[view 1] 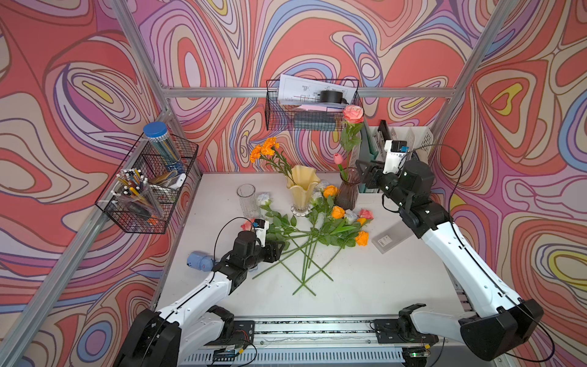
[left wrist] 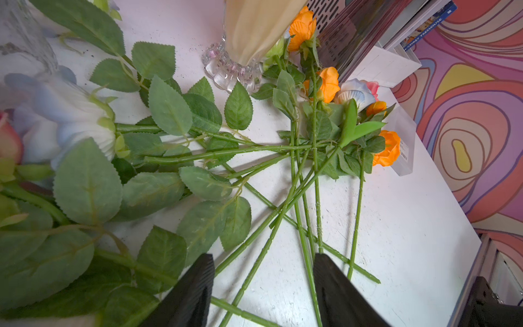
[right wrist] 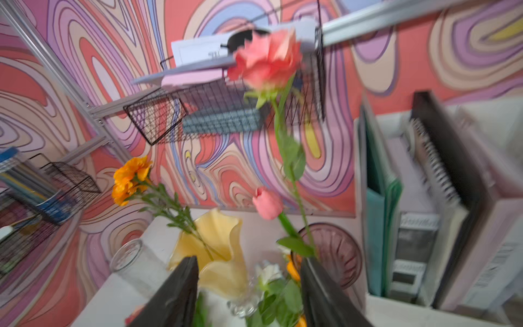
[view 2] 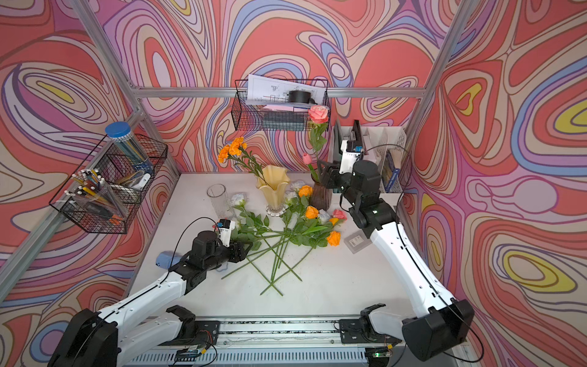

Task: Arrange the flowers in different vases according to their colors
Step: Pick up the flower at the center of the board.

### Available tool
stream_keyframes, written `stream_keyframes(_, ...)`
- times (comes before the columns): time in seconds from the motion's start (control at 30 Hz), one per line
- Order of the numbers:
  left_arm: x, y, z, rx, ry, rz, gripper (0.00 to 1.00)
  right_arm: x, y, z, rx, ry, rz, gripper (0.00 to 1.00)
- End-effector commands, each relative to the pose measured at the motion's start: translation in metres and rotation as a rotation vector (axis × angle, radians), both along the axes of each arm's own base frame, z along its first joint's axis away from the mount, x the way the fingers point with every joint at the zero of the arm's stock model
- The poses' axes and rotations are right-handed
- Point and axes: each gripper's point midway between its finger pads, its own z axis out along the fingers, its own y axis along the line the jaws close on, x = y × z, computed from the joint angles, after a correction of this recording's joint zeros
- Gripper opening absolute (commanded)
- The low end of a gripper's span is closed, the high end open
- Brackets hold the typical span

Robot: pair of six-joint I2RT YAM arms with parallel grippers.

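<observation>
At the back of the table [view 1: 365, 286], in the purple vase [view 1: 347, 192], stand a pink rose [view 1: 353, 114] and pink tulip [view 1: 338, 158]; the right gripper [view 1: 362, 173] is just beside it, jaws apart and empty. Marigolds [view 1: 265, 149] sit in the yellow vase [view 1: 301, 190]; the clear vase [view 1: 247, 198] holds nothing. The left gripper [left wrist: 263, 256], jaws spread, hovers low over the crossed stems of the loose flowers [view 1: 320, 227]: seemingly the next pick, which calls for closing on one stem alone

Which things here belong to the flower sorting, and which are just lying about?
Job: loose flowers, marigolds, pink rose, pink tulip, yellow vase, purple vase, clear vase.
Lying about: pen cup, blue-lidded tube, blue object, labelled clear box, file rack, wire basket of papers.
</observation>
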Motion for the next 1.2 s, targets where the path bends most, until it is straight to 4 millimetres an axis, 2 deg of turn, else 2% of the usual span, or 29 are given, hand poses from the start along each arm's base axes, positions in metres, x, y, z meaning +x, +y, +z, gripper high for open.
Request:
stream_keyframes(0.0,0.0,-0.028,0.021,0.001,-0.062,-0.124,0.63,-0.029,0.02,-0.124,0.143,0.45,0.075,0.55)
stream_keyframes(0.07,-0.005,-0.044,0.018,0.038,-0.068,-0.196,0.64,-0.037,0.015,-0.157,0.136,0.524,0.043,0.54)
stream_keyframes(0.1,-0.001,-0.058,0.03,0.051,-0.095,-0.241,0.64,-0.041,0.013,-0.168,0.131,0.548,0.031,0.54)
stream_keyframes(0.13,-0.003,-0.067,0.031,0.072,-0.101,-0.284,0.64,-0.042,0.01,-0.174,0.122,0.56,0.022,0.54)
stream_keyframes(0.3,-0.006,-0.111,0.016,0.287,-0.113,-0.465,0.62,-0.036,0.006,-0.186,0.052,0.599,0.011,0.54)
stream_keyframes(0.5,0.002,-0.143,-0.017,0.469,-0.085,-0.58,0.55,-0.023,-0.011,-0.208,0.064,0.646,-0.018,0.54)
stream_keyframes(0.63,0.017,-0.148,-0.038,0.548,-0.065,-0.584,0.5,-0.021,-0.017,-0.217,0.064,0.658,-0.025,0.52)
stream_keyframes(0.77,0.032,-0.152,-0.046,0.604,-0.065,-0.579,0.49,-0.022,-0.02,-0.221,0.064,0.657,-0.025,0.51)
stream_keyframes(1.0,0.043,-0.154,-0.066,0.69,-0.041,-0.605,0.44,-0.024,-0.021,-0.225,0.062,0.652,-0.016,0.51)
stream_keyframes(1.17,0.047,-0.154,-0.077,0.72,-0.022,-0.61,0.34,-0.024,-0.024,-0.228,0.053,0.654,-0.02,0.51)
